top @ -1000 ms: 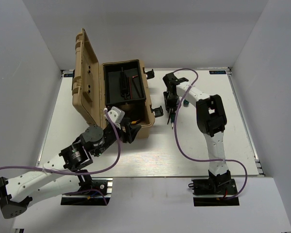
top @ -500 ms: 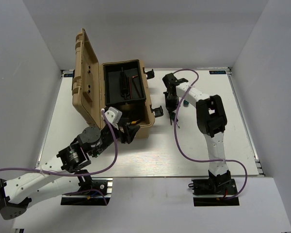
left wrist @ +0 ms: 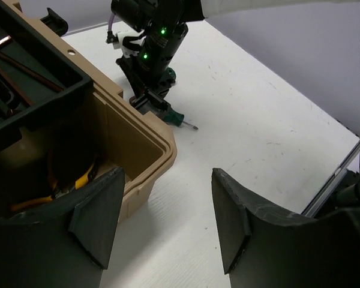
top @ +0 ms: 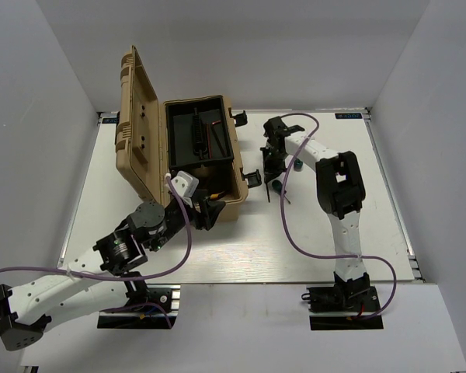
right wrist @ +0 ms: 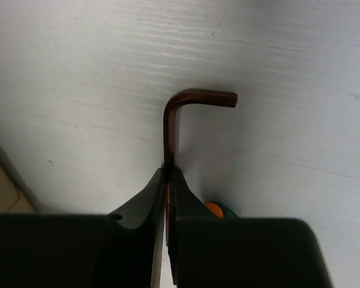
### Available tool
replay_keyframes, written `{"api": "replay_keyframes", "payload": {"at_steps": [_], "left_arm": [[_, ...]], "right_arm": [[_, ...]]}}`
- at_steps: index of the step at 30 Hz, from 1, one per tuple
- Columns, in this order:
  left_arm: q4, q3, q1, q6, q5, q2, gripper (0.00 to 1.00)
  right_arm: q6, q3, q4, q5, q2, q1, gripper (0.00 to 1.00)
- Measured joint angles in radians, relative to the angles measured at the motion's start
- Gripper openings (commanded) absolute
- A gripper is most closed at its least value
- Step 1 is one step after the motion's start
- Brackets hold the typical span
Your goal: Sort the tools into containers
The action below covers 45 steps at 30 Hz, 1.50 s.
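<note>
The right gripper (right wrist: 168, 175), clamping a hex key (right wrist: 167, 129), is shifting slightly, uncovering a screwdriver (left wrist: 173, 116) beside the toolbox (left wrist: 162, 150). Another hex key (left wrist: 30, 66) and pliers (left wrist: 72, 186) are lying inside. The left gripper (left wrist: 167, 201) is hanging open nearby.

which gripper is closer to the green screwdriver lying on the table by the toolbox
Right. The right gripper hangs just above the green screwdriver, shut on a hex key. The left gripper is open at the toolbox's near corner, well apart.
</note>
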Motion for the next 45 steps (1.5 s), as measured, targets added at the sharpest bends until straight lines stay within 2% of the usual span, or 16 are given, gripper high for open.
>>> {"api": "replay_keyframes", "payload": {"at_steps": [13, 16, 20, 23, 27, 32, 36, 45], "left_arm": [[-0.010, 0.010, 0.000, 0.002, 0.000, 0.028, 0.70], [-0.016, 0.015, 0.000, 0.010, 0.001, 0.029, 0.70], [-0.017, 0.040, 0.000, 0.040, 0.008, 0.026, 0.71], [-0.013, 0.056, 0.000, 0.066, 0.015, 0.023, 0.71], [-0.002, 0.069, 0.000, 0.092, 0.025, 0.023, 0.72], [0.013, 0.089, 0.000, 0.112, 0.029, 0.036, 0.72], [0.024, 0.101, 0.000, 0.121, 0.028, 0.066, 0.73], [0.029, 0.107, 0.000, 0.125, 0.027, 0.105, 0.73]], "right_arm": [[-0.046, 0.053, -0.012, -0.046, -0.106, -0.035, 0.00], [-0.068, 0.103, -0.027, -0.029, -0.137, -0.038, 0.00], [-0.107, 0.251, -0.029, 0.003, -0.161, -0.038, 0.00], [-0.120, 0.321, 0.048, -0.009, -0.199, -0.035, 0.00], [-0.099, 0.374, 0.157, -0.102, -0.240, -0.029, 0.00], [-0.001, 0.473, 0.326, -0.257, -0.187, -0.005, 0.00], [0.085, 0.489, 0.426, -0.363, -0.106, 0.016, 0.00], [0.149, 0.457, 0.491, -0.429, 0.057, 0.058, 0.01]]}}
